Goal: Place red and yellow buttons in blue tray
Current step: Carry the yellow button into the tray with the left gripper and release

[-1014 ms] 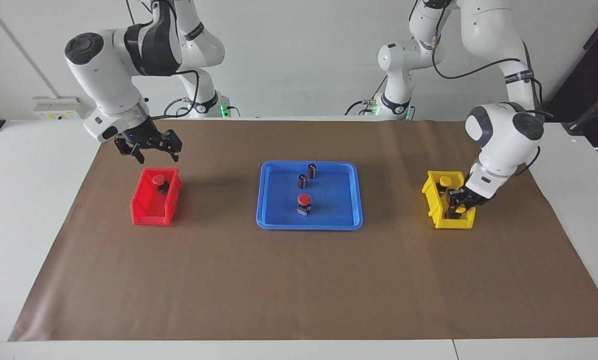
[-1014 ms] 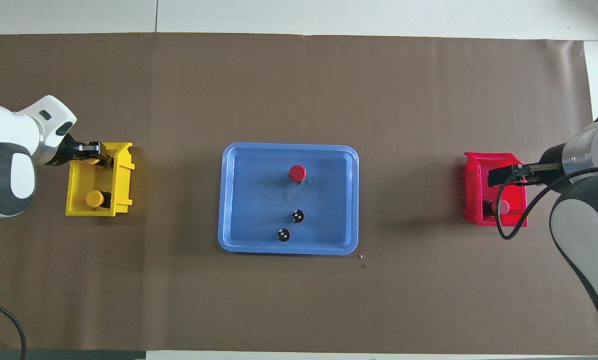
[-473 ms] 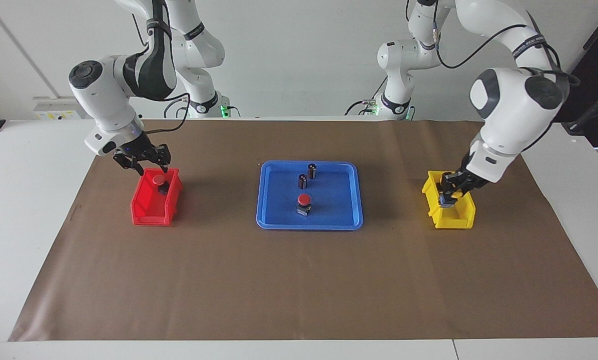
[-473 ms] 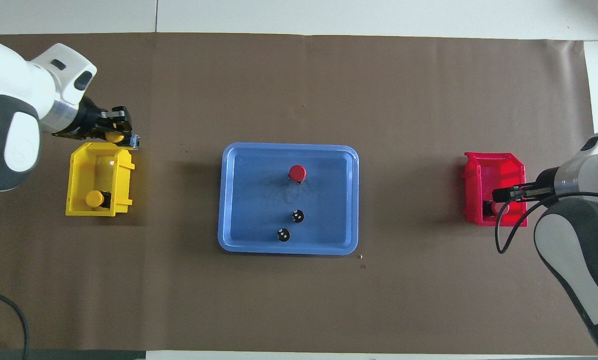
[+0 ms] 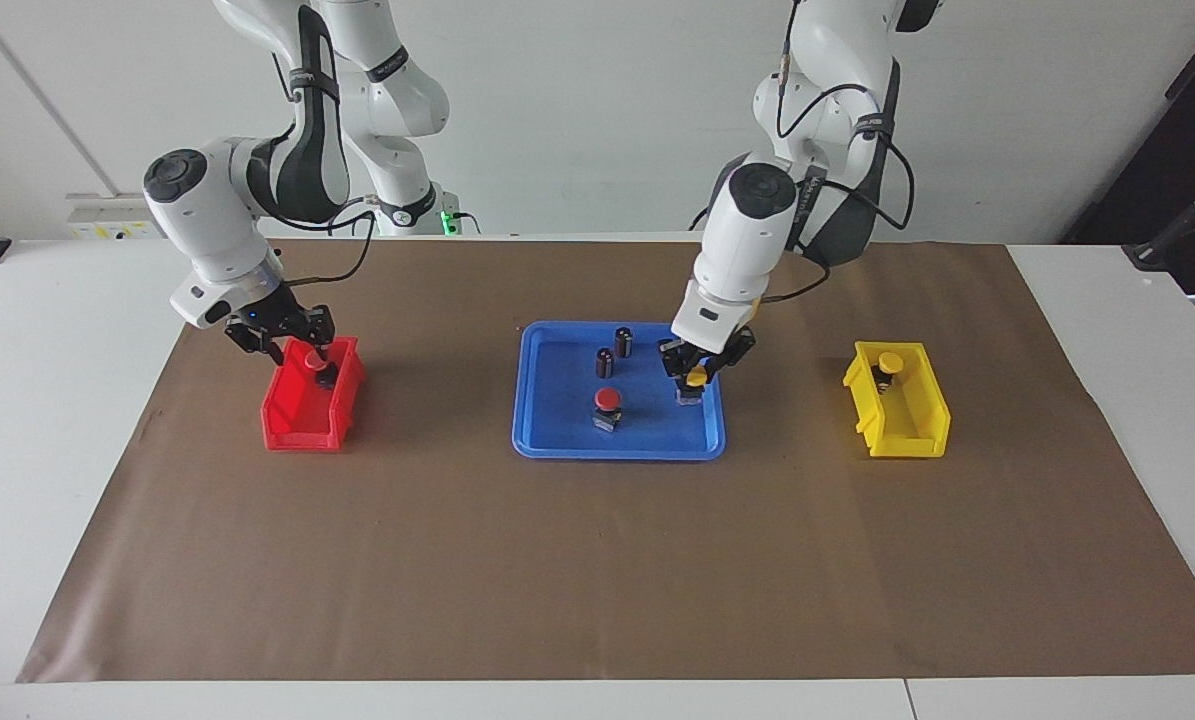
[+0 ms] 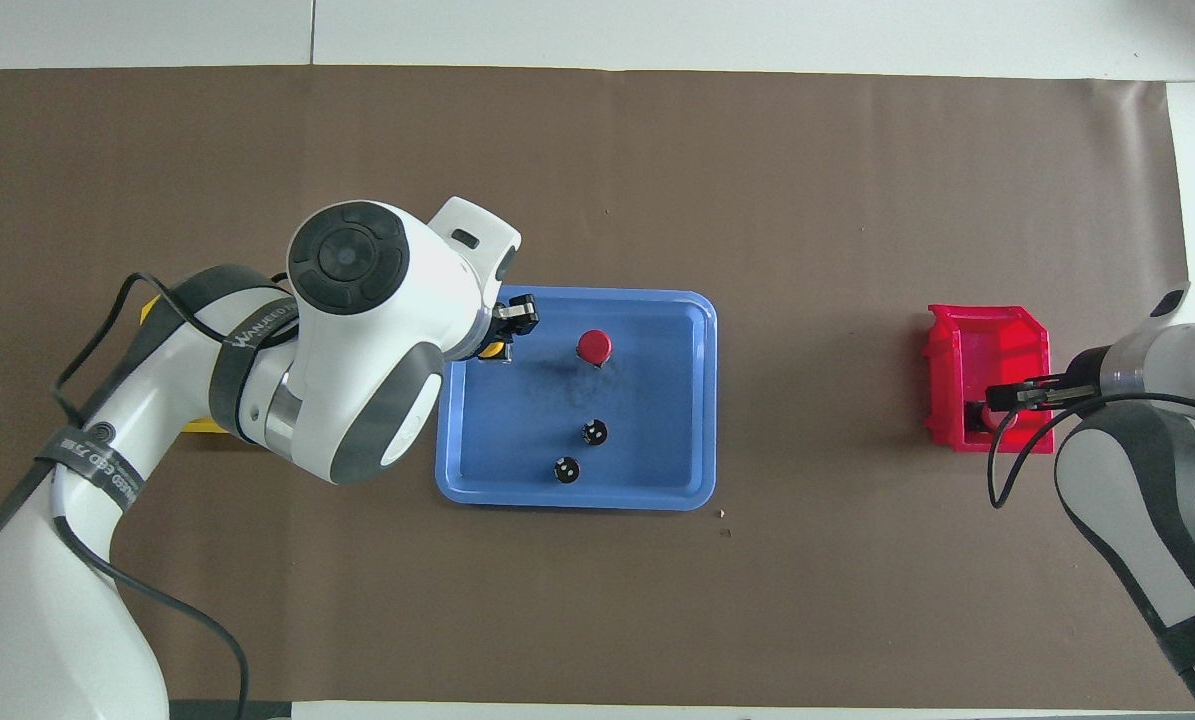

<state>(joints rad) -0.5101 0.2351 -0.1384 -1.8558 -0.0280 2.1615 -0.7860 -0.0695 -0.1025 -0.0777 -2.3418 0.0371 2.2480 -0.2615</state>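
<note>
The blue tray [image 5: 547,440] [image 6: 677,490] lies mid-table. One red button [image 5: 607,401] [image 6: 594,346] stands in it. My left gripper [image 5: 695,380] [image 6: 502,338] is shut on a yellow button [image 5: 696,376] [image 6: 493,350], low over the tray's part toward the left arm's end. The other yellow button [image 5: 889,362] sits in the yellow bin [image 5: 912,430]. My right gripper [image 5: 307,352] [image 6: 999,402] is over the red bin [image 5: 297,425] [image 6: 987,335], not yet shut on the second red button [image 5: 314,356] [image 6: 997,418], which still sits in the bin.
Two dark cylinders [image 5: 622,341] [image 5: 604,362] stand in the tray, nearer to the robots than the red button. In the overhead view the left arm covers most of the yellow bin. Brown paper covers the table.
My left gripper has lifted a yellow button out of the yellow bin and carried it to the blue tray. My right gripper has come down toward the red bin, still above the red button.
</note>
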